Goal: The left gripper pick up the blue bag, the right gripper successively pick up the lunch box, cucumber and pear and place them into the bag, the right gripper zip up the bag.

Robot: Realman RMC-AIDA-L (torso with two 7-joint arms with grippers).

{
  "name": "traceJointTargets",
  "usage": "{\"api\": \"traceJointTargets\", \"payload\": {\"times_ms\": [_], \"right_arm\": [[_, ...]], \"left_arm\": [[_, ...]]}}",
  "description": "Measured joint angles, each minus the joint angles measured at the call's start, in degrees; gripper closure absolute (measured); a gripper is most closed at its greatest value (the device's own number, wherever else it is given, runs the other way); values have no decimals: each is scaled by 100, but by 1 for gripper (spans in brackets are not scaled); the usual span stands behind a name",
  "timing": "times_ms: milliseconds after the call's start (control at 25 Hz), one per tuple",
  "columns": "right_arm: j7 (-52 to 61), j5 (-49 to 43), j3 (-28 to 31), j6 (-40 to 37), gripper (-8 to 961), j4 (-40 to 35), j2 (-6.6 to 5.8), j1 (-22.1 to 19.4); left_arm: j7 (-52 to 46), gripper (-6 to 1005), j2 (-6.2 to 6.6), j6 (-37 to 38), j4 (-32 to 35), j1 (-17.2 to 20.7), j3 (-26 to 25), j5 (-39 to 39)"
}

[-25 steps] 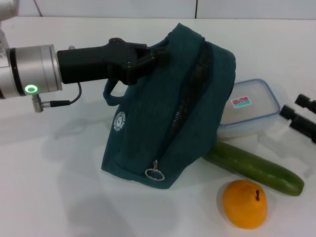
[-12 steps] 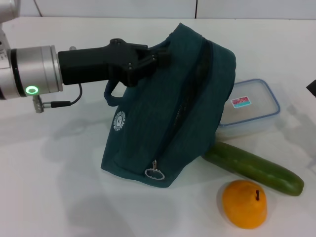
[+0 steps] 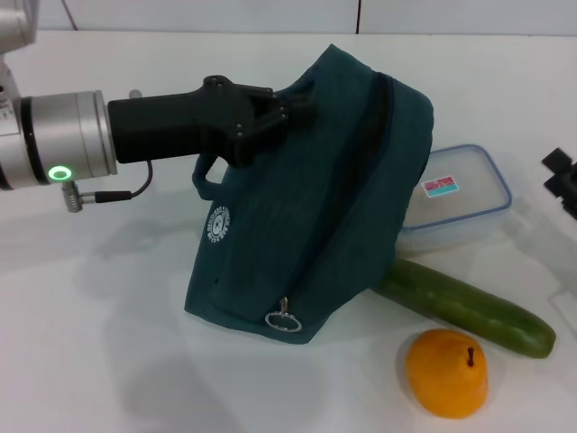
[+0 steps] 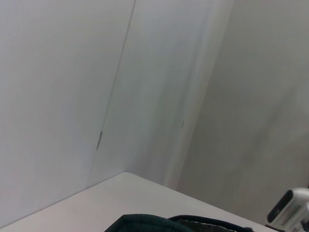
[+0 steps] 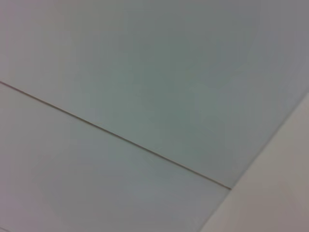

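Observation:
My left gripper (image 3: pixel 293 108) is shut on a handle at the top of the blue bag (image 3: pixel 306 225), holding it tilted up off the white table (image 3: pixel 108 343); a strip of the bag's edge (image 4: pixel 145 224) shows in the left wrist view. The bag's zipper ring (image 3: pixel 283 320) hangs at its lower corner. The lunch box (image 3: pixel 455 197) lies behind the bag's right side, partly hidden by it. In front lies the cucumber (image 3: pixel 464 307), with the pear (image 3: pixel 445 372) nearer me. My right gripper (image 3: pixel 563 180) shows only at the right edge, right of the lunch box.
The white table runs back to a pale wall (image 3: pixel 270 13). The right wrist view holds only wall panels (image 5: pixel 145 96) and a table corner.
The right gripper withdrew almost out of view at the right edge half a second ago and now shows a little more there. The left gripper and bag shifted slightly right, and the zipper opening looks narrower.

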Motion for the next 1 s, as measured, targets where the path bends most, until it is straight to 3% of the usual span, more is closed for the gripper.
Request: {"api": "traceJointTargets", "payload": {"times_ms": [1000], "right_arm": [[1406, -455, -225, 648, 229, -210, -3, 297]], "left_arm": [[95, 955, 0, 13, 0, 171, 248, -240]]}}
